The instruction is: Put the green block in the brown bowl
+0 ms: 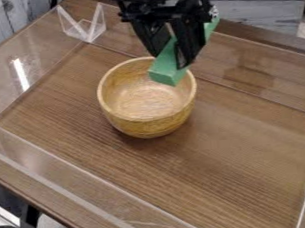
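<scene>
The green block [170, 66] is a bright green bar, tilted on end, with my gripper [174, 46] shut around its middle. Its lower end hangs over the far right rim of the brown bowl [148, 110], just above the hollow. The bowl is round, light wood, and stands on the wooden table. The black fingers [189, 37] point steeply down and hide the middle of the block.
A wooden table [239, 149] lies under a clear plastic enclosure whose walls run along the left and front edges. A clear folded plastic piece [81, 26] stands at the back left, behind the bowl.
</scene>
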